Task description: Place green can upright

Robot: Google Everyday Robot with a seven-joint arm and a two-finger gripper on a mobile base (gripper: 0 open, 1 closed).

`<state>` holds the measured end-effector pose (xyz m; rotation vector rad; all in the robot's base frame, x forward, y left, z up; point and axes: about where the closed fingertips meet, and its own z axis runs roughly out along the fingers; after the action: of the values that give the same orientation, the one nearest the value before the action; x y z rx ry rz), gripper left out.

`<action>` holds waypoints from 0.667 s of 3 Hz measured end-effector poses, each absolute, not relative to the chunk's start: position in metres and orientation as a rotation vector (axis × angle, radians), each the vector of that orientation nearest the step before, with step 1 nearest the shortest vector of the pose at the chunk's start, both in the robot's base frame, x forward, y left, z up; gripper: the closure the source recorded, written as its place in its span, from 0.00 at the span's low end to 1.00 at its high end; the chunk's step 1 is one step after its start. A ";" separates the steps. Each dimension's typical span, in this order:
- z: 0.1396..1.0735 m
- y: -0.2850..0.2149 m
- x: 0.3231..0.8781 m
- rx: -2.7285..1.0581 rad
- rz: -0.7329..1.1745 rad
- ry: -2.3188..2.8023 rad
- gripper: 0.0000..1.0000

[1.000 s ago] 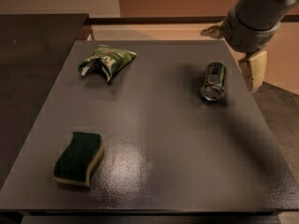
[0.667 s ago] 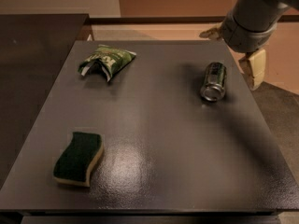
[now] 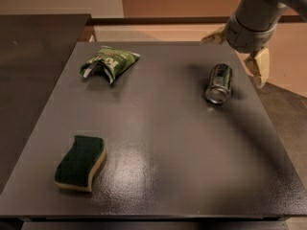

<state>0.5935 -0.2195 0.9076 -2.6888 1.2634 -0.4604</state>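
Not much is changing here: the green can [image 3: 219, 83] is still lying on its side at the far right of the desk [image 3: 158, 128]. The gripper [image 3: 235, 56] is barely shifting, hovering just past it, jaws spread apart. Looks like no grasp is happening yet.

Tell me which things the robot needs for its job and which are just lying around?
Needed: green can, lying on its side; gripper, open, close beside the can.
Just lying around: snack bag; sponge.
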 end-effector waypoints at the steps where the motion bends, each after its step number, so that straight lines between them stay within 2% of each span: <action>1: 0.892 -0.216 0.599 -2.761 -0.333 1.171 0.00; 2: 0.877 -0.211 0.598 -2.818 -0.200 1.088 0.00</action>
<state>0.5984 -0.2113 0.8767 -2.8179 1.0875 -0.2000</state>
